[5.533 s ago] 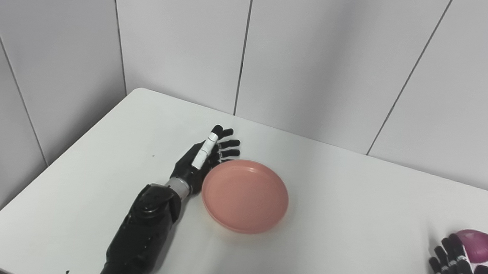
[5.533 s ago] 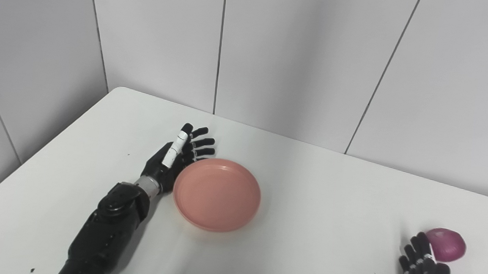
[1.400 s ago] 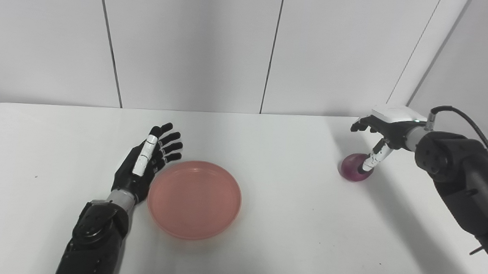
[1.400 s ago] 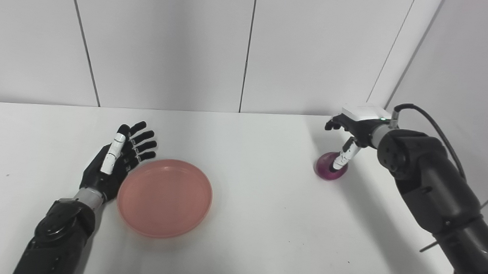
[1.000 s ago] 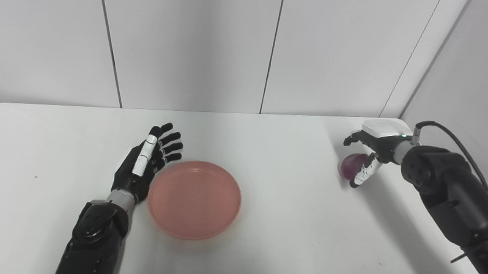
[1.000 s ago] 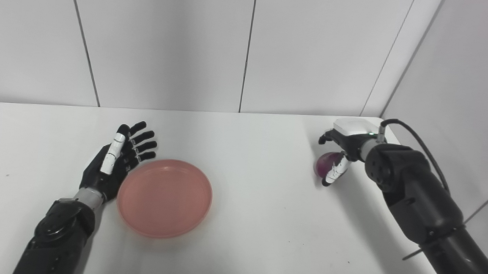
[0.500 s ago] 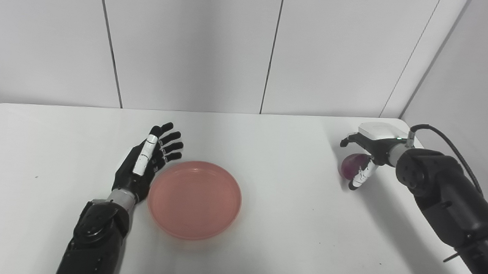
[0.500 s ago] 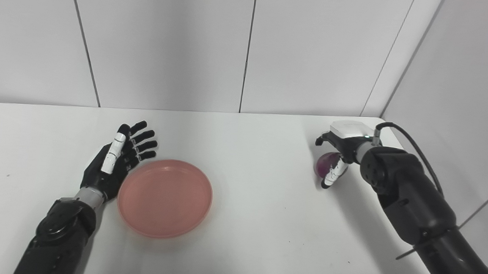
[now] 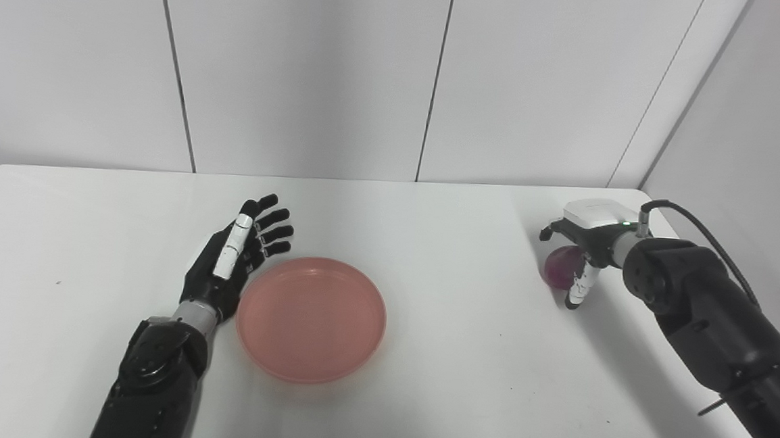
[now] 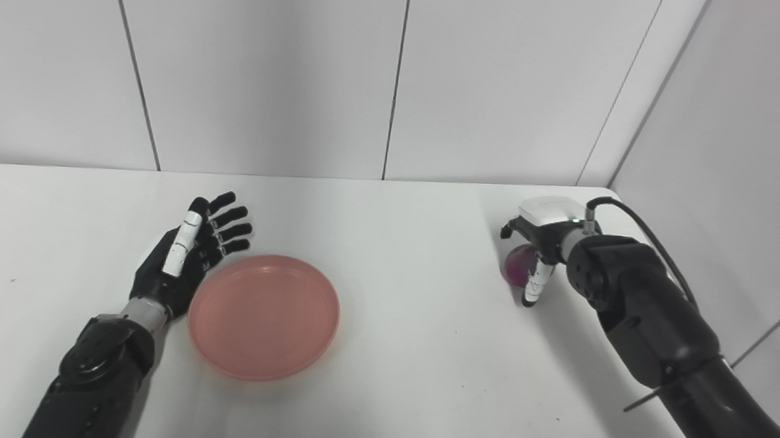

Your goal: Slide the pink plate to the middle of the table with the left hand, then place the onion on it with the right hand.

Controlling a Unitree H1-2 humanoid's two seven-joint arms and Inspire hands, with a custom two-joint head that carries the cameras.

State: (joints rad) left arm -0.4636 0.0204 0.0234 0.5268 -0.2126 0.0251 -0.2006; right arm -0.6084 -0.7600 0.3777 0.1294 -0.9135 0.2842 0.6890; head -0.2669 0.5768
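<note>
Resting on the white table [image 9: 463, 359], in the left eye view, the pink plate [image 9: 311, 319] lay about at the table's middle, shallow and empty, with the left hand [image 9: 228, 263] just beside its left rim, fingers [image 9: 274, 231] spread and extended toward the back wall, holding nothing; whether the palm touched the rim could not be told. At the far right of the table, near its back corner, the right hand [image 9: 581, 254] curled over the purple onion [image 9: 561, 266], its white-tipped thumb reaching down at the onion's right side and its dark fingers arched above; the onion did not yet appear grasped. The black right forearm [image 9: 709, 320] and a cable [image 9: 701, 231] entered from the lower right. Open tabletop lay between plate and onion, which were well apart. In the right eye view, the same arrangement appeared: the plate [image 10: 263, 316] beside the open left hand [image 10: 181, 260], and the right hand [image 10: 537, 255] part open over the onion [image 10: 518, 265], with pale wall panels [image 10: 398, 77] behind the table.
</note>
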